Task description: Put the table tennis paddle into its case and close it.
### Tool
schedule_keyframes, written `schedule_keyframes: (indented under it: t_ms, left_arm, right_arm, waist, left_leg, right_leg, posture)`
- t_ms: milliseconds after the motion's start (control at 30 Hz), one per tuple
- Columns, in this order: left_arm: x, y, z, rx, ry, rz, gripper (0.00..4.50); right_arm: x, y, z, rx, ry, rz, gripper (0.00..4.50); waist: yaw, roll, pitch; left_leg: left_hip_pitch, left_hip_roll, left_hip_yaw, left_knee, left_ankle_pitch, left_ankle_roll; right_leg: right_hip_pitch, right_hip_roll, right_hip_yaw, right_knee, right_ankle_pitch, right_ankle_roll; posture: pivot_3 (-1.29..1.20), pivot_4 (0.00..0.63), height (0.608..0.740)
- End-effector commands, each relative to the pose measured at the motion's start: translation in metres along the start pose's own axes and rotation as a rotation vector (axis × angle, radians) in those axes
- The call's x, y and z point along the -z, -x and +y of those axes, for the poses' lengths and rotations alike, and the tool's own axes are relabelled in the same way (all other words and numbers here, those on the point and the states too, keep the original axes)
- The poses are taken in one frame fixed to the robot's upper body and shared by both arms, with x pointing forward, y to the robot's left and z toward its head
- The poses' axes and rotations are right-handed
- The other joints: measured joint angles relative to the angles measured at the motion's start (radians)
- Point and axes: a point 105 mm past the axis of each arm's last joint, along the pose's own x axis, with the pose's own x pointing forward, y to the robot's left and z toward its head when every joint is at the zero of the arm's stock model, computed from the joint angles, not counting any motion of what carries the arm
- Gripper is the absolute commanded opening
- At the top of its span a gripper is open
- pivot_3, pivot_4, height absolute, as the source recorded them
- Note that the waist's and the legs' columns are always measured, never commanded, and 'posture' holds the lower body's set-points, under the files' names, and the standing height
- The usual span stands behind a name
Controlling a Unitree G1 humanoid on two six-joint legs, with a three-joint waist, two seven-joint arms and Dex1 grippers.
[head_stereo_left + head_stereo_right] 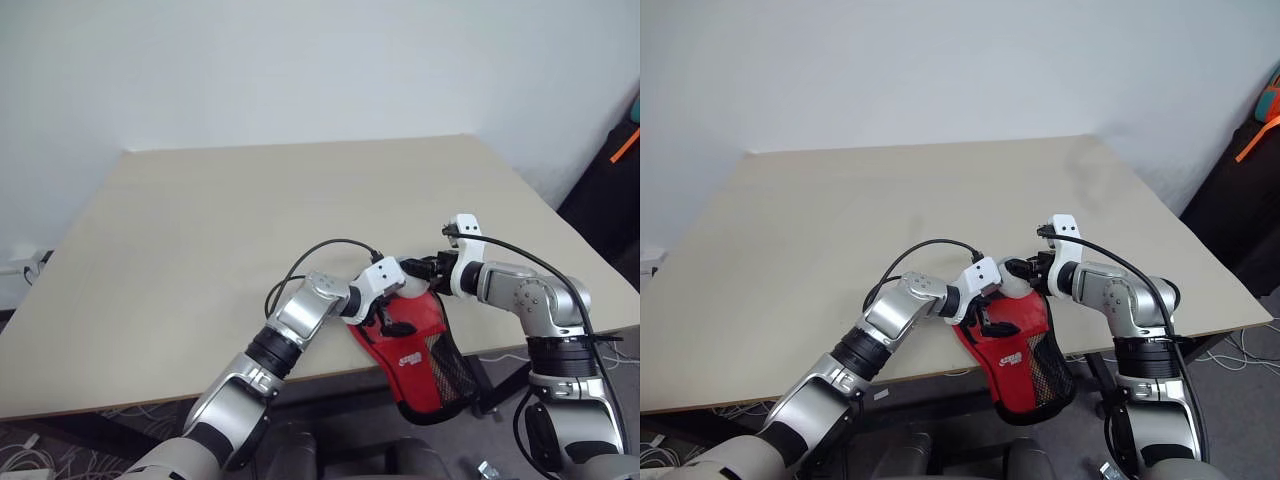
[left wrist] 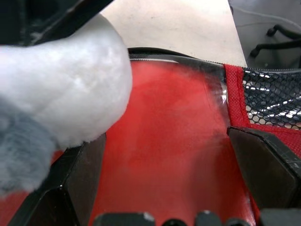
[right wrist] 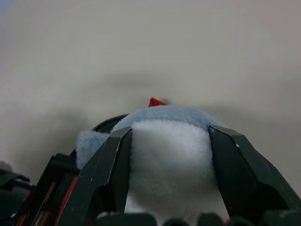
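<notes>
The red case (image 1: 415, 350) with black edging lies at the table's (image 1: 250, 230) front edge and hangs partly over it, its mesh pocket (image 1: 452, 372) pointing down. My left gripper (image 1: 388, 318) rests over the case's upper part, open, with red fabric (image 2: 178, 94) between its fingers (image 2: 263, 165). Right beside it, my right gripper (image 3: 169, 134) is shut on a small white fluffy lump (image 3: 169, 165), which sits just above the case's top end (image 1: 1015, 283). The paddle is hidden from view.
The light wooden tabletop stretches away to a white wall. A dark object with an orange strap (image 1: 625, 145) stands off the table's right side. Cables lie on the floor (image 1: 30, 455) under the front edge.
</notes>
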Motion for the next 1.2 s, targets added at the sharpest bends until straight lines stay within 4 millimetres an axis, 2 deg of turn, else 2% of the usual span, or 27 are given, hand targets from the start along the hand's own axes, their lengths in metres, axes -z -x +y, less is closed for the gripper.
schedule_keyframes:
  t_ms: [33,200,300,433,533,667,900,1033,1133,1200]
  left_arm:
    - [0.025,0.002,0.007,-0.025,0.035,0.099,4.50]
    - [0.024,0.003,0.013,-0.045,0.032,0.097,4.50]
    - [0.024,0.001,0.015,-0.053,0.033,0.101,4.50]
    - [0.034,0.000,0.018,-0.077,0.040,0.157,4.50]
    - [0.039,-0.001,0.019,-0.079,0.050,0.187,4.50]
    - [0.041,-0.001,0.017,-0.060,0.075,0.197,4.50]
    - [0.045,-0.003,0.017,-0.056,0.087,0.222,4.50]
    - [0.044,-0.006,0.016,-0.048,0.096,0.227,4.50]
    - [0.046,-0.006,0.016,-0.050,0.100,0.234,4.50]
    - [0.046,-0.007,0.016,-0.050,0.105,0.236,4.50]
  right_arm:
    - [0.004,-0.001,0.007,-0.034,-0.005,0.039,2.67]
    - [0.017,-0.002,0.014,-0.063,0.006,0.089,2.67]
    - [0.025,-0.006,0.019,-0.068,0.034,0.116,2.16]
    - [0.033,-0.010,0.023,-0.058,0.058,0.138,0.83]
    - [0.026,-0.008,0.024,-0.055,0.107,0.091,0.03]
    - [0.001,-0.004,-0.003,0.084,0.100,-0.021,0.01]
    - [-0.008,0.005,-0.016,0.149,0.190,-0.034,0.01]
    - [-0.016,0.017,-0.022,0.161,0.266,-0.022,0.01]
    - [-0.028,0.027,-0.033,0.204,0.310,-0.057,0.01]
    - [-0.044,0.033,-0.039,0.235,0.317,-0.116,0.01]
  waist:
    - [-0.001,0.001,-0.001]
    - [-0.001,0.002,-0.002]
    - [-0.001,0.002,-0.004]
    - [-0.002,0.001,-0.009]
    - [-0.002,-0.001,-0.015]
    - [-0.006,-0.001,-0.015]
    - [-0.011,-0.001,-0.015]
    - [-0.009,-0.001,-0.015]
    - [-0.008,-0.001,-0.015]
    - [-0.009,-0.001,-0.015]
  left_leg:
    - [0.000,0.000,0.000,0.000,0.000,0.000]
    - [0.000,0.000,0.000,0.000,0.000,0.000]
    - [0.000,0.000,0.000,0.000,0.000,0.000]
    - [0.002,0.000,0.000,0.000,-0.002,-0.004]
    - [0.004,0.000,0.000,0.000,-0.003,-0.004]
    - [0.009,0.000,0.000,-0.001,-0.003,-0.004]
    - [0.009,0.000,0.000,-0.002,-0.003,-0.005]
    - [0.009,0.000,0.000,-0.001,-0.003,-0.005]
    - [0.009,-0.001,0.000,-0.001,-0.003,-0.004]
    - [0.009,-0.001,0.000,-0.001,-0.003,-0.004]
  right_leg:
    - [0.000,0.000,0.000,0.000,0.000,0.000]
    - [0.000,0.000,0.000,0.000,0.000,0.000]
    - [0.000,0.000,0.000,0.000,0.000,0.000]
    - [0.000,0.000,0.000,0.000,0.000,0.000]
    - [0.001,0.000,0.000,0.000,0.000,0.000]
    - [0.005,-0.001,0.000,0.000,0.000,0.000]
    - [0.005,-0.001,0.000,-0.001,0.000,0.000]
    - [0.006,-0.002,0.000,-0.002,0.000,0.000]
    - [0.006,-0.002,-0.001,-0.002,-0.001,0.000]
    - [0.006,-0.002,-0.001,-0.002,-0.001,0.000]
  posture:
    - [0.00,0.000,0.740]
    - [0.00,0.000,0.740]
    - [0.00,0.000,0.740]
    - [0.00,0.000,0.740]
    - [0.00,0.000,0.740]
    - [0.00,0.000,0.740]
    - [0.00,0.000,0.740]
    - [0.00,0.000,0.740]
    - [0.00,0.000,0.740]
    - [0.00,0.000,0.740]
